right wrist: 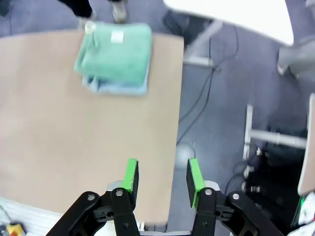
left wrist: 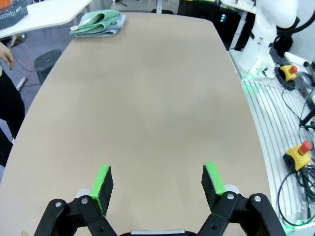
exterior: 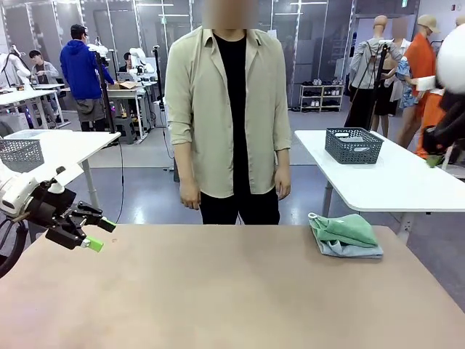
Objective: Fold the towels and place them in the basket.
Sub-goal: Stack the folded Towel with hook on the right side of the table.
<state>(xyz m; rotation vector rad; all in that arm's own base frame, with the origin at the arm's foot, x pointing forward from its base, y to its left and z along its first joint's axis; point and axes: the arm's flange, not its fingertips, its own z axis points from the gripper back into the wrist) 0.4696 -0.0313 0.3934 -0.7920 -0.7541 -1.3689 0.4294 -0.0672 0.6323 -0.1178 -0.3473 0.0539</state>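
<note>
- My left gripper [left wrist: 156, 183] hung low over the near left of the bare tan table [exterior: 218, 291], jaws released wide, holding nothing.
- My right gripper [right wrist: 161, 177] hovered high past the table's right edge, jaws half parted, empty, and was the nearer to the work.
- The towels [exterior: 346, 234] lay stacked near the far right corner, ahead of my right jaws: soft mint terry [right wrist: 117, 53] loosely folded over pale blue [right wrist: 115, 87].
- The stack was roughly square, so I couldn't tell its long axis.
- The basket [exterior: 354, 145], dark lattice plastic, stood farther off on a white side table [exterior: 407, 182].
</note>
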